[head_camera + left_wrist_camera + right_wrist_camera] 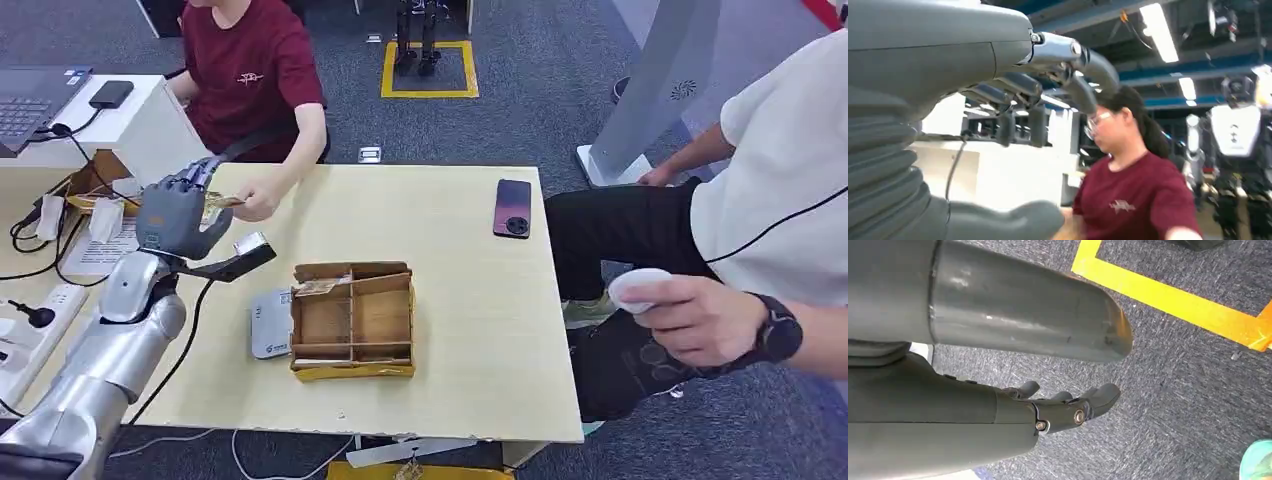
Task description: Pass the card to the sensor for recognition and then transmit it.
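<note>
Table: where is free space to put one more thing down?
The table is bare between the box and the phone, also along the right edge below the phone. Crowded on the left: left hand, reader, cables.

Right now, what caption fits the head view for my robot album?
Robot's left hand reaches toward a card held by a person's hand, beyond the cardboard box.

No wording can be made out anywhere. The maroon shirt [250,75] of the person just beyond the left hand's fingers [196,177] carries a small pale chest emblem, too blurred to read. The white panel [668,80], well away from those fingers, bears a small round mark, also unreadable.
</note>
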`<state>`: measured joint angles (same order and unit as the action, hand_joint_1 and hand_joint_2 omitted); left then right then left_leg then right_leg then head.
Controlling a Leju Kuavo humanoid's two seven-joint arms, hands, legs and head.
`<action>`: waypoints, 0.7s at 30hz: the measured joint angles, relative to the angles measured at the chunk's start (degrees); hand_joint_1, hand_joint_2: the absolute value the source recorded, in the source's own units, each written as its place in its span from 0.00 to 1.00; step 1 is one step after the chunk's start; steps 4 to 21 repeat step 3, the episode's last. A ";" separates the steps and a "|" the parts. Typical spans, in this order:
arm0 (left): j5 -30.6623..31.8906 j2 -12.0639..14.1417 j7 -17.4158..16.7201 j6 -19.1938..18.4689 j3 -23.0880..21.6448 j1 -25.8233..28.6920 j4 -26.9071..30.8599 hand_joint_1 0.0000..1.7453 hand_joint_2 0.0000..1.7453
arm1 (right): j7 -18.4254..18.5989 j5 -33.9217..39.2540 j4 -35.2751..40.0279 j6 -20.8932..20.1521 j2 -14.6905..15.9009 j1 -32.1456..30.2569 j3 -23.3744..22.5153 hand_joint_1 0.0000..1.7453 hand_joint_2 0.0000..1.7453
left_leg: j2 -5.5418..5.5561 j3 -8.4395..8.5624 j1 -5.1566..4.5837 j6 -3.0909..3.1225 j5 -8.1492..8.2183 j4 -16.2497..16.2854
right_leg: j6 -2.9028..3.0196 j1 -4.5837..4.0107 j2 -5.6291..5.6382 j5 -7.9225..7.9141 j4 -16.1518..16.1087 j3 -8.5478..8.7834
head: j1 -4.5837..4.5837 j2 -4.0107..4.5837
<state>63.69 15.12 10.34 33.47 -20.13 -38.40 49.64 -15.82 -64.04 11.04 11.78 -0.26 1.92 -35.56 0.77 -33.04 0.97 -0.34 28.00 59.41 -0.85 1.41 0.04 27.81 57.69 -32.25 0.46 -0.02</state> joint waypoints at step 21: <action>0.96 0.68 -1.79 2.36 1.62 0.35 -0.70 0.00 1.00 | 0.00 0.02 0.00 0.07 0.00 0.00 -0.48 0.00 0.00 | -0.03 -0.03 0.00 0.00 0.00 -0.01 | 0.00 0.00 0.01 0.00 0.02 0.01 | 0.00 0.00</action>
